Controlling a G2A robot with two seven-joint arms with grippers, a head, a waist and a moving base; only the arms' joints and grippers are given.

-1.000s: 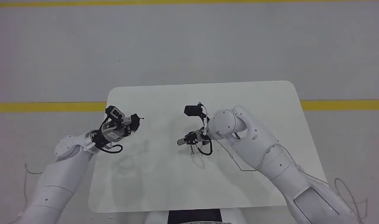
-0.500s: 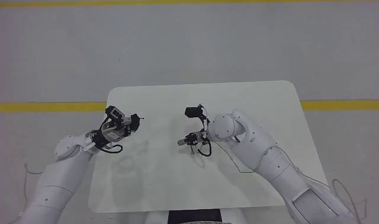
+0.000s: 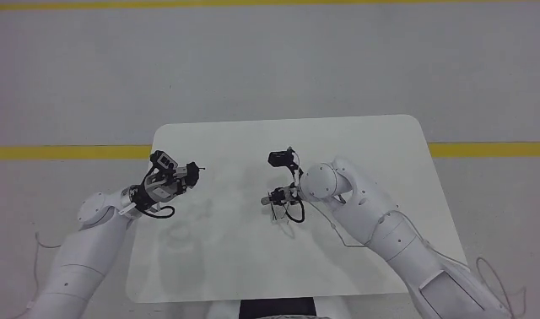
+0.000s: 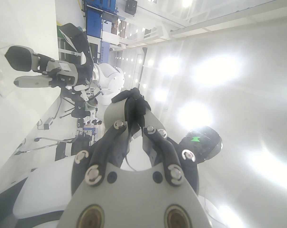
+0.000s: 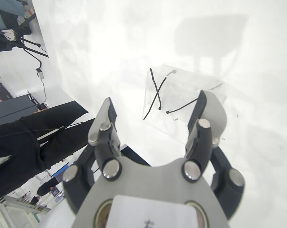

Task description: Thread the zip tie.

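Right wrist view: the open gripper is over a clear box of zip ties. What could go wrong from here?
Two zip ties lie crossed in the clear box, so the open right gripper may lift both or snag one on the other. The box wall seems close to one finger; coming down, that finger might hit the rim and shove the box.

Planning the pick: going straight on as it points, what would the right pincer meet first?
Probably the clear box of black zip ties on the table; the right pincer is open, depth uncertain.
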